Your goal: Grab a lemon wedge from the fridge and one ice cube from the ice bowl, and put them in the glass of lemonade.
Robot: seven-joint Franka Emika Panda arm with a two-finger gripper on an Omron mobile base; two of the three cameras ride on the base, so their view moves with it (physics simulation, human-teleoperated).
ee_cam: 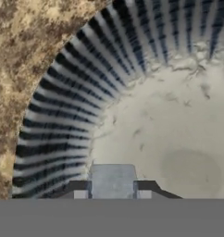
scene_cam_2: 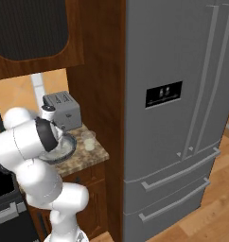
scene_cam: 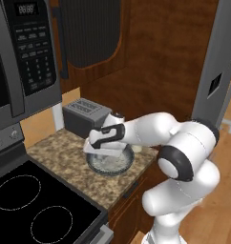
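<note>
The tall grey steel French-door fridge (scene_cam_2: 182,118) is standing with doors shut at the right end of the run, so the lemon step is judged not yet done. The speckled brown granite table (scene_cam: 60,152) is carrying three items close together near its front corner. The boxy silver toaster (scene_cam: 84,114) is sitting at the rear. The wide shallow round ice bowl with ribbed grey-blue wall and pale speckled inside (ee_cam: 77,106) is lying near the front edge, within arm reach. The small short translucent glass of lemonade (scene_cam_2: 89,140) is standing just beside the bowl, toward the fridge, which keeps the transfer short.

The tool (ee_cam: 112,194) is reaching down inside the bowl, its tips pinching a small pale grey ice cube (ee_cam: 112,180) near the bowl floor.

Open room: the bowl wall is rising around the tool, so a straight lift is advisable before travelling sideways. The table edge is lying close beyond the glass.
</note>
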